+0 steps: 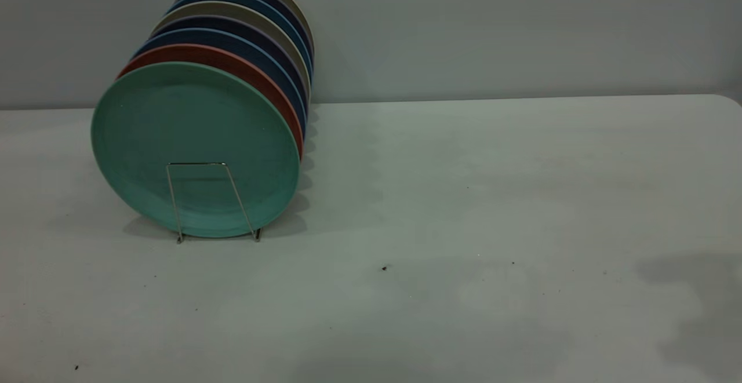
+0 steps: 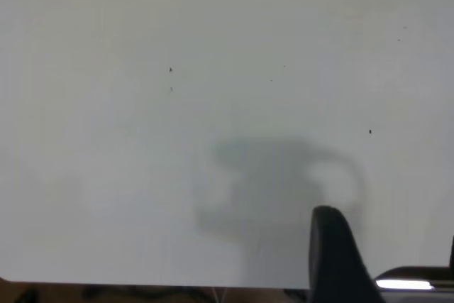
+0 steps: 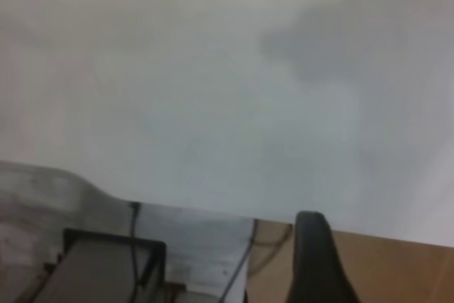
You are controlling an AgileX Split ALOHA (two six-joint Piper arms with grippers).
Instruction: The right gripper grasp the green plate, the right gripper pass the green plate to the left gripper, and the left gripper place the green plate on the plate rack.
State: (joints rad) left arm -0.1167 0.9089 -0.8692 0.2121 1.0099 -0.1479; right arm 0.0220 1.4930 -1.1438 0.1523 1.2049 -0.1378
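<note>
**Jaws barely in sight, green plate standing in the rack**

Jaws of both arms are mostly out of frame: each wrist camera catches only a single dark finger, so whether either claw is released or clenched I cannot tell. From the exterior view neither arm appears at all.

Biggest thing in the room is the pale table [image 1: 464, 197], which fills most of every view, with soft shadows lying across it and a few dark specks [image 1: 384, 267] on its surface. On its left part, in the exterior view, stands a row of upright plates leaning one behind another. At the front is the green plate [image 1: 194, 148], on edge, its face turned toward the camera. Just behind it is a salmon-pink plate [image 1: 255, 73], and behind that come darker blue plates [image 1: 243, 41] and a couple of greyish ones; only their rims show, the rest hidden by the plates in front.

Holding them is the plate rack [image 1: 200, 164], of which only the front wire loop and its two feet are visible, crossing the lower face of the green plate.

Smallest are the left gripper [image 2: 337, 257], a black finger over bare table, and the right gripper [image 3: 316, 260], a black finger at the table's edge.
</note>
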